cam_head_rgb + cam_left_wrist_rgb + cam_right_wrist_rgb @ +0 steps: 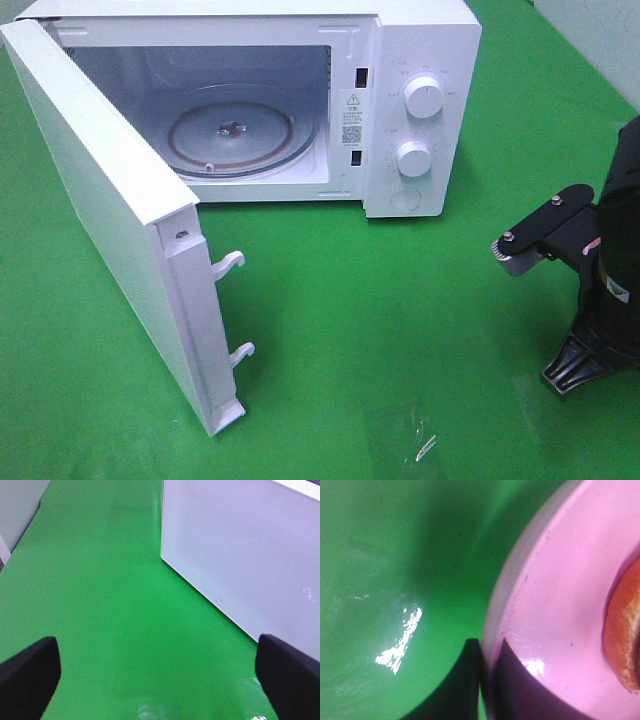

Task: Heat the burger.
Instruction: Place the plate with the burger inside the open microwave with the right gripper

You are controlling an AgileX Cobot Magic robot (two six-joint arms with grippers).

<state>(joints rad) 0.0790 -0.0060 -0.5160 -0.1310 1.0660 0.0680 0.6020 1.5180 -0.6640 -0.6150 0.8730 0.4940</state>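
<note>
Right wrist view is showing the burger [625,630] only as a slice of golden-brown bun at the frame's edge, sitting on a pink plate [560,595]. The right gripper [488,645] is pinching that plate's rim, jaws closed, one finger inside the rim and one outside, so it is holding the plate and not the burger itself. The green table cover [395,555] is lying close under the plate, but I cannot tell whether the plate is resting on it or hanging just above. From the high camera neither burger nor plate is showing; only the right arm [610,250] is standing at that side, well apart from the microwave [420,60]. Its door [100,200] is standing wide open and the glass turntable [240,135] inside is lying bare. The left gripper [157,652] is hovering near the door's outer face, jaws spread wide and gripping nothing. By my judgement the opening is done and the plate is gripped. Carrying the burger across, setting it on the turntable, shutting the door and turning the dials [424,98] are all waiting.
</note>
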